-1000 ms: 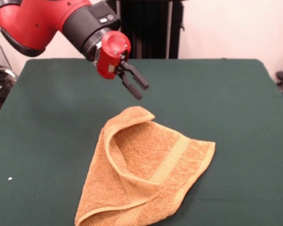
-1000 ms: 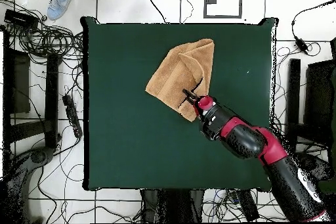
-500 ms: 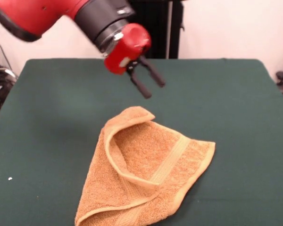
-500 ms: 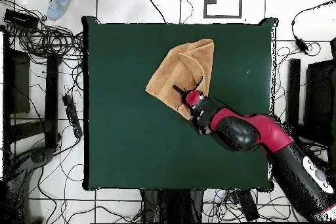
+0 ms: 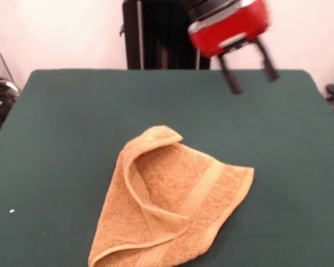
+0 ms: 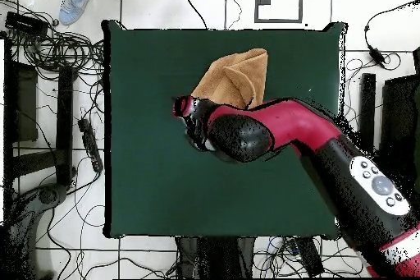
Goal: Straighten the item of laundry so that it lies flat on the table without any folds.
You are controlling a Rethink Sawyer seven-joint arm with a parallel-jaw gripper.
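Observation:
The orange-tan towel (image 5: 172, 192) lies crumpled on the dark green table (image 5: 55, 139), near its front edge. It is folded over itself into a rough triangle, with a rolled edge and one ribbed band showing. My gripper (image 5: 250, 78) hangs high above the table, near the towel's edge. It is open and empty, its two black fingers (image 5: 232, 83) spread wide. In the overhead view the arm crosses over the towel (image 6: 238, 73) and hides its lower part; the gripper (image 6: 182, 107) is at the towel's left.
A black stand (image 5: 156, 33) rises behind the table's far edge. A small white speck (image 5: 11, 211) lies on the cloth at front left. Cables (image 6: 49, 47) and a shoe (image 6: 75, 2) lie on the floor around the table.
The gripper has swung from just above the towel's far corner up and to the right in the front view. The towel has not moved.

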